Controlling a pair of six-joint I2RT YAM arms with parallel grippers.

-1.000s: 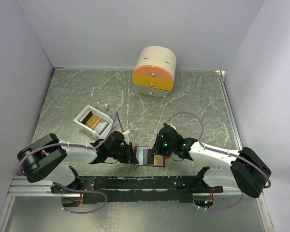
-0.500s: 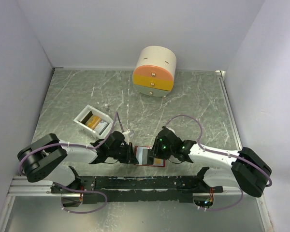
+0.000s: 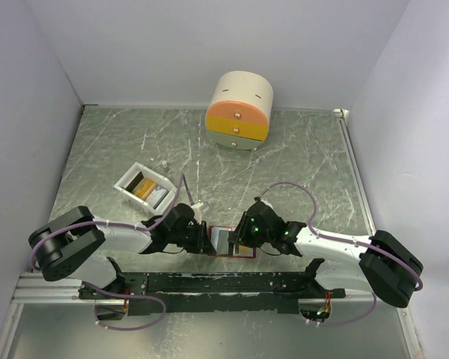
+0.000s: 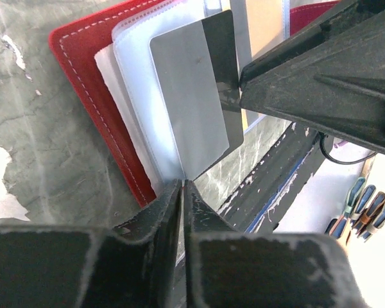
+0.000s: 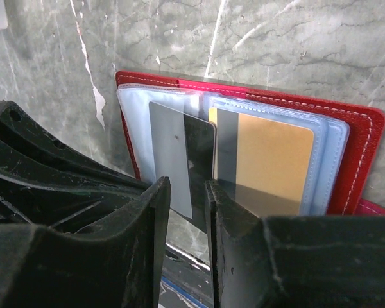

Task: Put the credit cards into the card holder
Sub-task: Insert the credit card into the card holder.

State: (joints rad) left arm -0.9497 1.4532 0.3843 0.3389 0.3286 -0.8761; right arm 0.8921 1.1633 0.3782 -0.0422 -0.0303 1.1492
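The red card holder [image 3: 224, 241] lies open at the table's near edge, between my two grippers. A grey-and-dark credit card [image 5: 170, 154] rests at its pale-blue left sleeve [image 4: 138, 96], the near end sticking out past the sleeve's edge. An orange-gold credit card [image 5: 269, 160] sits inside the right sleeve. My left gripper [image 4: 183, 185] is shut, its tips pinched on the near edge of the holder's sleeve. The right gripper [image 5: 187, 192] stands over the grey card's near end with its jaws apart. One of its fingers [image 4: 308, 70] touches the card's dark edge.
A white tray [image 3: 127, 182] at the left holds more cards [image 3: 144, 187]. The round cream-and-orange drawer box [image 3: 239, 111] stands at the back. A black rail [image 3: 224, 283] runs just beyond the table's near edge, right below the holder.
The right gripper has shifted left over the holder and its jaws have narrowed slightly. The left gripper has stayed put.
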